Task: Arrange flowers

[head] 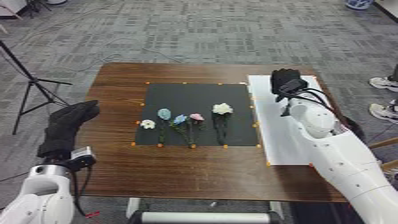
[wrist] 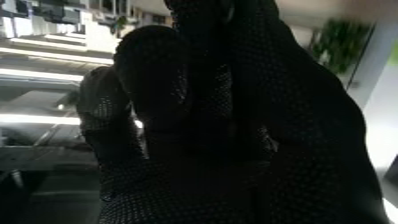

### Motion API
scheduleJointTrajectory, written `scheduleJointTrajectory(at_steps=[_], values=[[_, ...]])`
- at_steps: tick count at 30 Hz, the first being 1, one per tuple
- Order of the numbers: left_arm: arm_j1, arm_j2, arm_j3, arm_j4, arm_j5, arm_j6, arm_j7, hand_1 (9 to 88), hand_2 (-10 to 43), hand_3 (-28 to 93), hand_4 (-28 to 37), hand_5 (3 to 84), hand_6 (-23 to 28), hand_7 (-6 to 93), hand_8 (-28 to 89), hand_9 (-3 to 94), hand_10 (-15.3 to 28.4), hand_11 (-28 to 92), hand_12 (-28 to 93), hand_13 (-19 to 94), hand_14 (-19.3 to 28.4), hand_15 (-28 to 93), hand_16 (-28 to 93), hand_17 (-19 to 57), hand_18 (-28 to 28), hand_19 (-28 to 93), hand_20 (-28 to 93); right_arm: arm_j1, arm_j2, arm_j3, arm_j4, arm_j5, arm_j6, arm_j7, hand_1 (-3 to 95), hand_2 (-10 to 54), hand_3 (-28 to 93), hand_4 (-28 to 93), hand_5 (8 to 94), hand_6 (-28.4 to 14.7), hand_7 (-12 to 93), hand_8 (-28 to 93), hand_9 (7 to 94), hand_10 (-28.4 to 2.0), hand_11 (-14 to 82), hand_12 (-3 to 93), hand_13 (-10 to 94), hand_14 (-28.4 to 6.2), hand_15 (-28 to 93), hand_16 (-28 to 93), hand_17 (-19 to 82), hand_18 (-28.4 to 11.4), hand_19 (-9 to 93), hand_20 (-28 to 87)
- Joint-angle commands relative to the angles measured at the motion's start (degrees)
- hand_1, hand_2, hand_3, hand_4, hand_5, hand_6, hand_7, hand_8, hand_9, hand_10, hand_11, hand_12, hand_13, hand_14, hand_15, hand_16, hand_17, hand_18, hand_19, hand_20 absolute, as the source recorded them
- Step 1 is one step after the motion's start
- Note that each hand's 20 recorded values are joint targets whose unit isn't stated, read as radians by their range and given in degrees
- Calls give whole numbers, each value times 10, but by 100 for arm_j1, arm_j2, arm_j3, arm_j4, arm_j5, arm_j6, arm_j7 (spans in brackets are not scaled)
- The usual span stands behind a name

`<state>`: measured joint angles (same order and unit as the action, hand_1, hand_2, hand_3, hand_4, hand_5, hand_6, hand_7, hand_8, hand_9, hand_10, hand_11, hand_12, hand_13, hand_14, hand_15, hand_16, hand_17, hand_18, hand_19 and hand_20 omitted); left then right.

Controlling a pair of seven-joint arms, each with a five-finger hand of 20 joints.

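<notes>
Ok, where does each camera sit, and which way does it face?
Head view: on the robot's head, looking forward and down at the table and flowers; the left hand, right hand and both arms show.
Right wrist view: on the right arm's wrist, looking along the right hand's glove toward bright light strips in the room.
Shared: the right hand.

Right arm (head: 342,150) hides part of white sheet (head: 274,130). Dark stems (head: 162,135) hard to tell against black mat (head: 187,95). Both arms cut off by head view's edges. Greenery (wrist: 341,42) blurred.
</notes>
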<state>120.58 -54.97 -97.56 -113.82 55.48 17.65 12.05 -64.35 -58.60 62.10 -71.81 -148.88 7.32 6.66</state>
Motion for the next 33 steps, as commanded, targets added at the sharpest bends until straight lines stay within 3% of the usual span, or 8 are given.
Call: scheduleJointTrajectory(at_steps=[1, 8, 13, 23, 33], values=[[60, 12, -154, -80, -35, -35, 5, 327, 29, 671, -169, 553, 10, 186, -86, 538, 142, 222, 116, 411, 173, 215, -16, 91, 103, 41, 175, -404, 574, 442, -1642, 549, 32, 547, 608, -95, 628, -250, 793, 32, 267, 27, 918, -64, 84, 398, 759, -84, 613, 352, 380, -229, 801, 561], [157, 17, -278, -126, -45, 24, 17, 324, 30, 670, -173, 555, 10, 188, -87, 538, 143, 221, 115, 410, 171, 208, -17, 91, 101, 39, 174, -1614, 301, 1060, -2865, 778, -160, 754, 605, -95, 631, -248, 798, 33, 259, 33, 921, -66, 81, 399, 754, -84, 613, 358, 378, -230, 799, 562], [208, -13, -303, -145, -28, -18, 22, 318, 32, 673, -177, 555, 10, 187, -87, 538, 144, 220, 115, 409, 171, 207, -17, 91, 100, 37, 174, -2148, 116, 954, -3264, 705, -294, 696, 605, -95, 630, -246, 804, 32, 252, 35, 922, -68, 77, 397, 752, -85, 613, 361, 376, -231, 798, 563], [182, 32, -283, -145, -13, -52, 15, 317, 32, 676, -178, 557, 9, 188, -87, 538, 143, 220, 116, 407, 170, 204, -17, 90, 99, 36, 175, -2237, 93, 396, -3406, 599, -563, 538, 606, -95, 627, -245, 807, 33, 243, 39, 923, -74, 71, 389, 750, -85, 613, 362, 375, -230, 797, 562], [154, 37, -223, -127, -4, -87, -87, 318, 32, 675, -177, 558, 6, 189, -88, 538, 144, 219, 116, 407, 169, 205, -15, 89, 98, 36, 175, -2271, -121, 149, -3227, 480, -750, 482, 604, -95, 629, -245, 808, 34, 239, 39, 922, -75, 69, 388, 749, -85, 613, 363, 373, -229, 797, 562]])
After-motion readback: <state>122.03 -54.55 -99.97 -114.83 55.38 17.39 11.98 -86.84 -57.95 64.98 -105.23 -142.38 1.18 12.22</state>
